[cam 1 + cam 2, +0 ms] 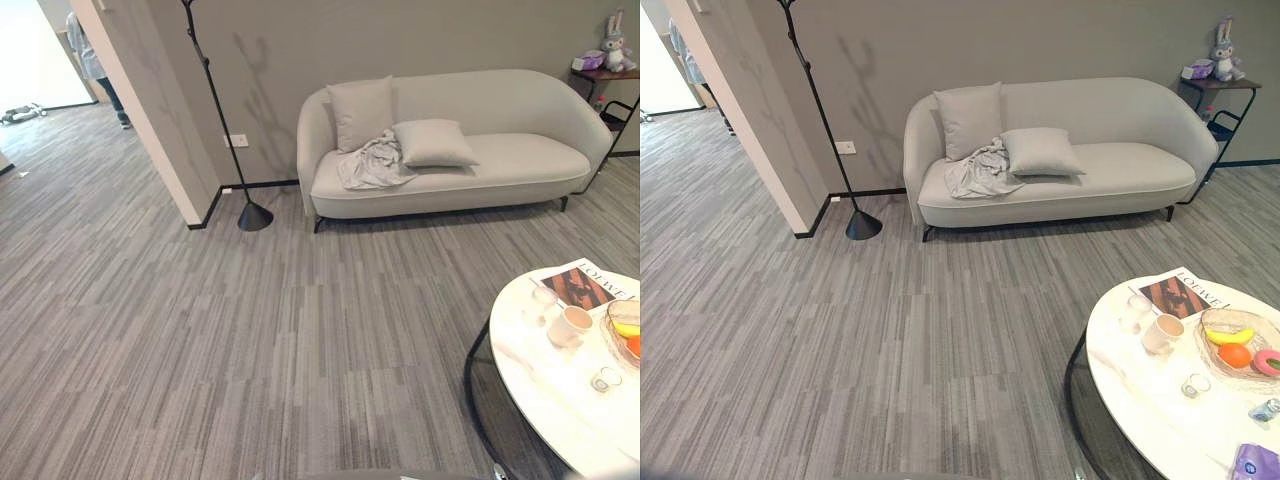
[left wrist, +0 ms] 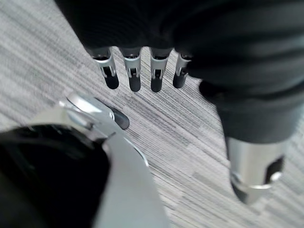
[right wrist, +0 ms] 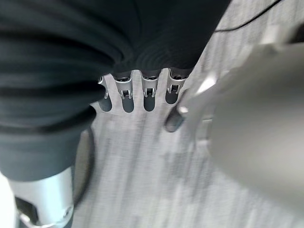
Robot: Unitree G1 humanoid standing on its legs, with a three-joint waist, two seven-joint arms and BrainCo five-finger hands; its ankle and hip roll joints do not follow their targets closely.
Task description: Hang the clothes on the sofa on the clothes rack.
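The left hand hangs at the robot's side with its fingers straight and relaxed over bare carpet, holding nothing. The right hand hangs likewise, fingers loose and empty, thumb apart.

Well ahead of both hands, across open carpet, the crumpled grey garment lies on the seat of the pale sofa, toward its left end, resting against an upright cushion and partly tucked under a second cushion that leans over it. The black clothes rack stands just left of the sofa on its cone-shaped base, with nothing hanging from the part in view.

So the task looks barely begun: the garment has yet to be reached, lifted and carried to the rack.

Nearer the right hand, a round white table carries a mug, a magazine and a fruit bowl; it sits off the direct path. The leaning cushion may drag with the garment. A person stands far off left.
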